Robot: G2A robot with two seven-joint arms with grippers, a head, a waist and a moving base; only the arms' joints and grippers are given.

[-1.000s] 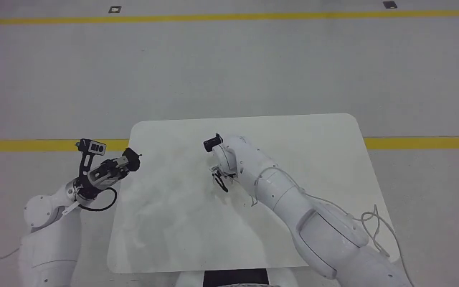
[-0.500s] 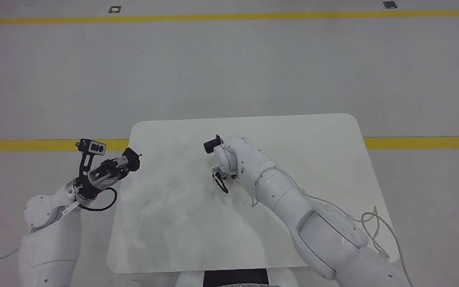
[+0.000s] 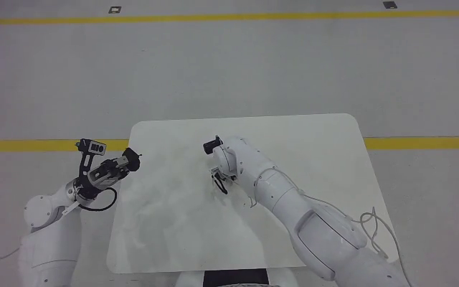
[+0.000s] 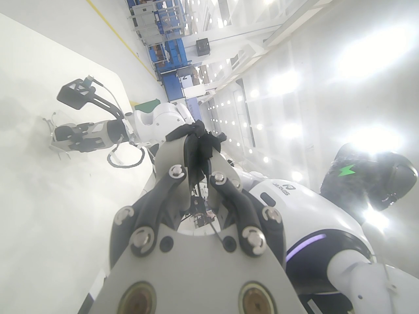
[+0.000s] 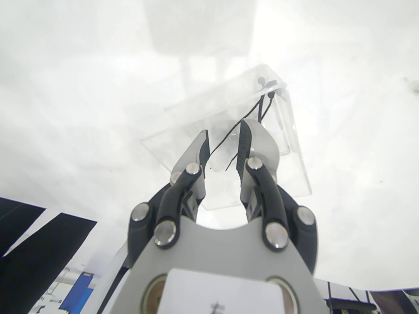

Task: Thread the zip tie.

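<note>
A thin black zip tie (image 5: 253,111) runs from holes in a clear acrylic stand (image 5: 196,115) on the white table (image 3: 308,143) down between the fingers of my right gripper (image 5: 224,142). That gripper is open, its pads a little apart on either side of the strand, and it sits low over the stand near the table's middle (image 3: 219,181). My left gripper (image 4: 196,138) is shut, its tips wrapped in black tape, and hangs past the table's left edge (image 3: 130,159). A thin black strand (image 4: 217,232) shows near its palm; I cannot tell whether it is gripped.
The left wrist view shows the right gripper (image 4: 52,133) farther off, low over the tabletop. Bare white tabletop (image 3: 172,215) lies all around the stand. A yellow floor line (image 3: 401,143) runs behind the table.
</note>
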